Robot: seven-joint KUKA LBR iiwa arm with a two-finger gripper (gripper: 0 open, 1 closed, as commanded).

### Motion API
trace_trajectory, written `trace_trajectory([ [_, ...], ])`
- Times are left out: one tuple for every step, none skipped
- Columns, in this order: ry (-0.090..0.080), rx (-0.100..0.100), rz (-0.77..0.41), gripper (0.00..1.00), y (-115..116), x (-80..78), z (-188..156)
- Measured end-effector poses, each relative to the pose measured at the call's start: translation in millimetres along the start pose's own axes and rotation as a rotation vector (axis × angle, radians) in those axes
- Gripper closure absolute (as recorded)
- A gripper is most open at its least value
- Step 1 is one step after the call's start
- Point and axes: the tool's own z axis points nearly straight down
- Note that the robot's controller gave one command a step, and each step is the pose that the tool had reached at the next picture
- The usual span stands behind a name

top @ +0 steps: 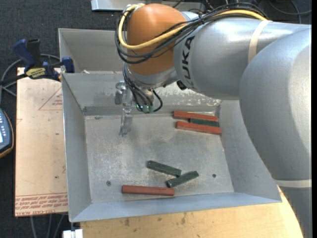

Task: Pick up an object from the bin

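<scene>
Rust-red, long and flat-sided, the nearest stick (147,190) lies along the near wall of the bin (106,162), well in front of the fingers (124,127) and a little to their view-right. Just behind it lie a dark green stick (163,168) and a second green stick (182,178). Their ends meet in a shallow V, and the second one's lower end comes close to the rust-red stick's right tip. All three are apart from the fingers, across bare floor.

The bin is grey sheet metal with sloping walls, and its floor is scuffed and speckled. Outside it is a dark floor (29,14).

The fingers hang over an empty patch in the far left part of the bin floor, tips low, near or at the metal. They read as one narrow blade, pressed together, with nothing between them.

Level with the fingers and off to their view-right, three more sticks lie side by side against the far right of the floor: a far red stick (195,115), a slim green stick (207,122) and a near red stick (198,128).

Above the fingers are black cables (148,103), then the orange cover (151,38) and the silver arm (237,58).
</scene>
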Motion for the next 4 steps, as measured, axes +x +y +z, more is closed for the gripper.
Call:
trace_trajectory([
  [-0.003,0.002,-0.033,0.0,-32.5,11.2,31.5],
  [0.005,0.004,-0.015,0.0,-90.1,74.2,89.4],
  [-0.003,0.003,0.018,0.0,-157.1,75.4,124.5],
  [-0.009,-0.001,0.012,1.0,-152.3,73.8,121.2],
])
